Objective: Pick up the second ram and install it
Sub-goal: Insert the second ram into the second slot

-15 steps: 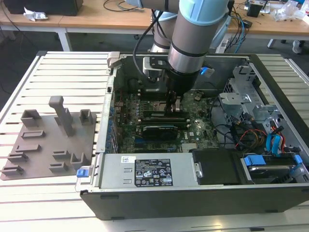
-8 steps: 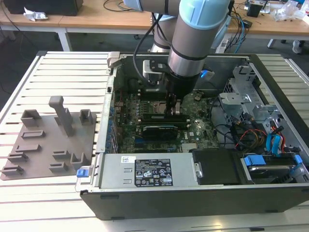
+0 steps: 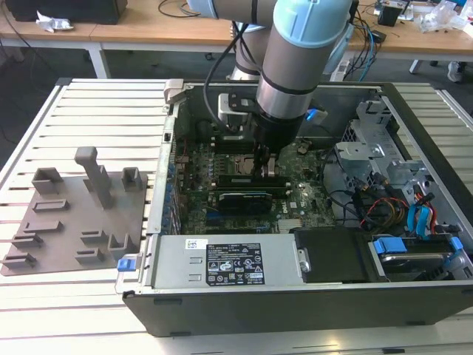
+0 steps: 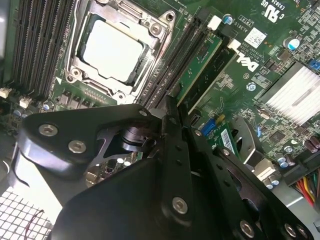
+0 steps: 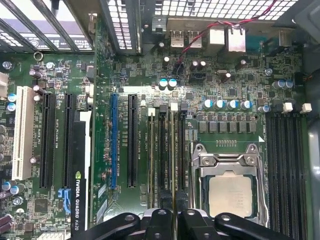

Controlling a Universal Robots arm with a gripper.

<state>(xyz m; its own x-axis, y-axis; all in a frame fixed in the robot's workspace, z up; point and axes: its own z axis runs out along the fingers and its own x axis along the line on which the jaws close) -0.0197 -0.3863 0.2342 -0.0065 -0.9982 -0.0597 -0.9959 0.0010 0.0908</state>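
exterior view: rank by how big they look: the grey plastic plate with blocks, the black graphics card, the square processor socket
1. Grey plastic plate, clearly the largest.
2. Black graphics card, a long narrow bar.
3. Processor socket, smallest, partly hidden by the arm.
The plate sits outside the case, perhaps nearer the camera, so its lead may be overstated.

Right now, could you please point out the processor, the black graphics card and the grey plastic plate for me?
processor (image 5: 230, 197): first wrist view, on its metal lid.
black graphics card (image 5: 80, 175): first wrist view, on its long black edge.
grey plastic plate (image 3: 66, 225): exterior view, on its bare flat base.
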